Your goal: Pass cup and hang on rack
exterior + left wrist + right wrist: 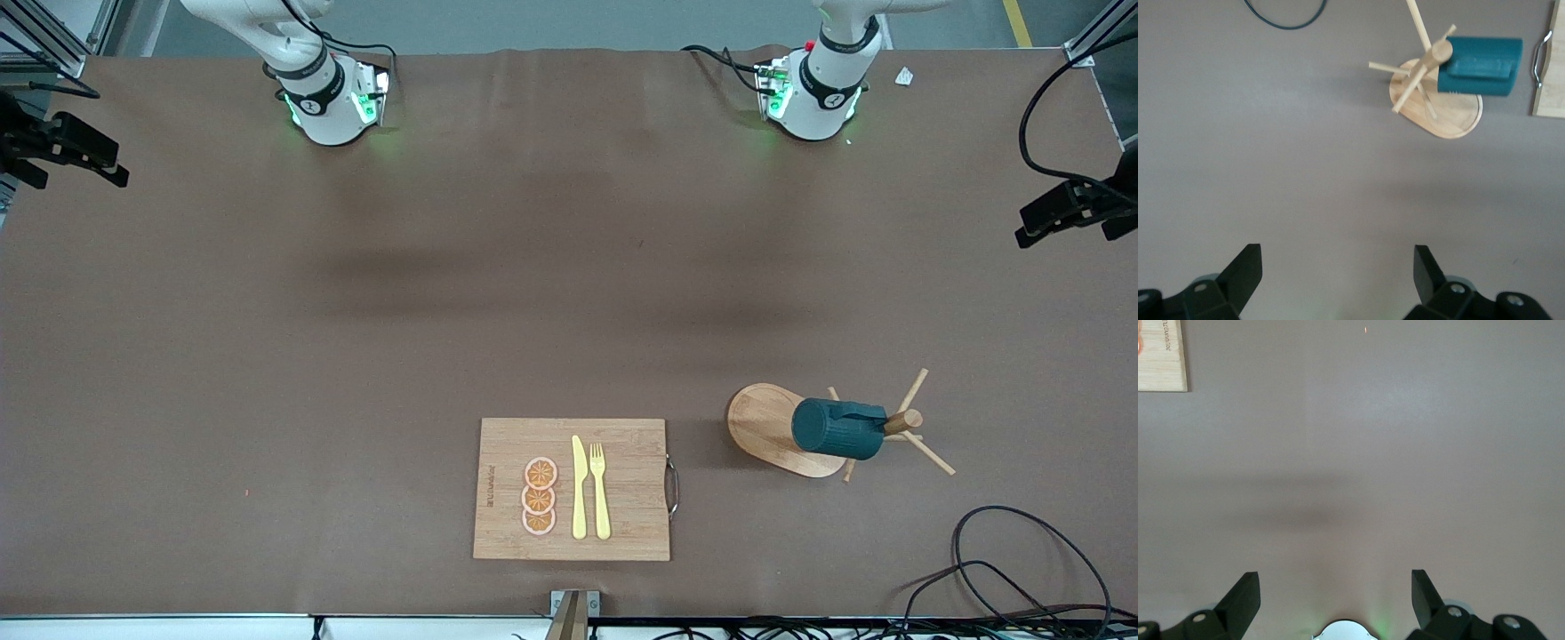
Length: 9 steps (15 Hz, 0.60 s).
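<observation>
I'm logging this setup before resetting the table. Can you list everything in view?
Dark teal cylindrical cup: one, hanging on the rack.
Light wooden mug rack with oval base: one, toward the left arm's end of the table.
Rectangular bamboo cutting board: one, beside the rack, near the front camera.
Yellow plastic knife: one, on the board.
Yellow plastic fork: one, beside the knife.
Orange slices: three, in a row on the board.
Black cables: table corner nearer the camera than the rack.
Left pincer: open, empty, over bare table.
Right pincer: open, empty, over bare table.
</observation>
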Available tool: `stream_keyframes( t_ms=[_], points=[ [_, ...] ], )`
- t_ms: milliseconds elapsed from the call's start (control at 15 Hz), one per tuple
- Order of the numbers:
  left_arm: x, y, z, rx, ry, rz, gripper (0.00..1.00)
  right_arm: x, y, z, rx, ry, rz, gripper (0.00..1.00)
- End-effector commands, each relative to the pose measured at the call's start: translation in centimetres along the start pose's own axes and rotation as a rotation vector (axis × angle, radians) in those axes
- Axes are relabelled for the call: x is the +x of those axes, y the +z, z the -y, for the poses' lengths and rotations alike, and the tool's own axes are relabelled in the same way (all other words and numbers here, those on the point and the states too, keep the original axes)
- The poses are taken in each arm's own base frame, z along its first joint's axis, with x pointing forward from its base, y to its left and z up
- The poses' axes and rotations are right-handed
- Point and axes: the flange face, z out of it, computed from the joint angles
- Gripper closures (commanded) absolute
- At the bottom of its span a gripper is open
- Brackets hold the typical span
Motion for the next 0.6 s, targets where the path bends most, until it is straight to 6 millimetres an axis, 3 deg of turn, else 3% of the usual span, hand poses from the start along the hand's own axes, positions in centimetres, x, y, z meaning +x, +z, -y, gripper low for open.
stream_keyframes(
  t_ms=[0, 532],
  points=[
    [-1.5, -0.1, -0.3, 0.008, 0.036, -0.005, 0.0, -0.5, -0.1, -0.4, 0.007, -0.001, -0.004, 0.0],
    [-2.6, 0.3, -1.6, 0.016, 0.039, 0.001, 0.0, -0.5, -0.1, -0.3, 0.004, -0.003, -0.004, 0.0]
  ],
)
